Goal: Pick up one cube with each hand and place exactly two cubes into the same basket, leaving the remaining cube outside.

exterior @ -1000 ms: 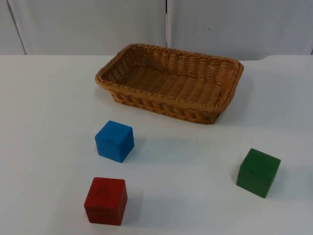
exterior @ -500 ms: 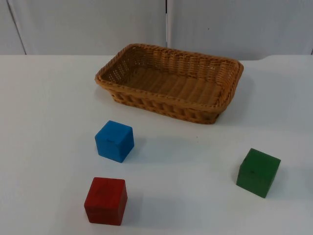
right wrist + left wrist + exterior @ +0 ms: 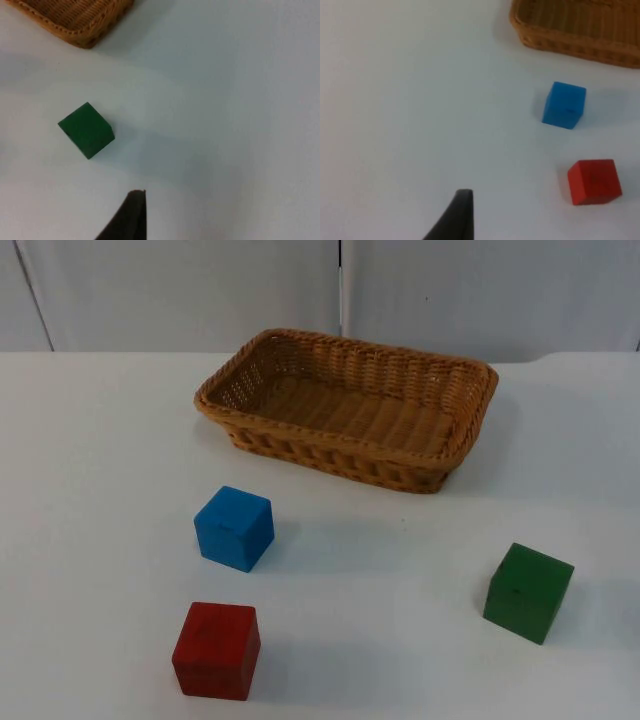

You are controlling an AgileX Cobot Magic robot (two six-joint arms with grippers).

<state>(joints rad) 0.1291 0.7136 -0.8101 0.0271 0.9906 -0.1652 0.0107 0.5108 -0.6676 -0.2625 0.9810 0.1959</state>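
Ahead of the left gripper (image 3: 457,220), well clear of it, sit the blue cube (image 3: 564,105) and red cube (image 3: 594,181), basket (image 3: 580,30) beyond. Green cube (image 3: 86,130) lies just ahead of the right gripper (image 3: 131,217). Whether either gripper's fingers are apart, I cannot tell.

woven wicker basket (image 3: 345,405), matt cubes (image 3: 234,528)

A basket (image 3: 347,408) is set on the counter (image 3: 90,460) toward the far wall. Three cubes are placed nearer, outside it and apart from each other: one cube (image 3: 234,528) before the basket's left end, a second cube (image 3: 216,650) nearer still, a third cube (image 3: 528,592) off to the right.
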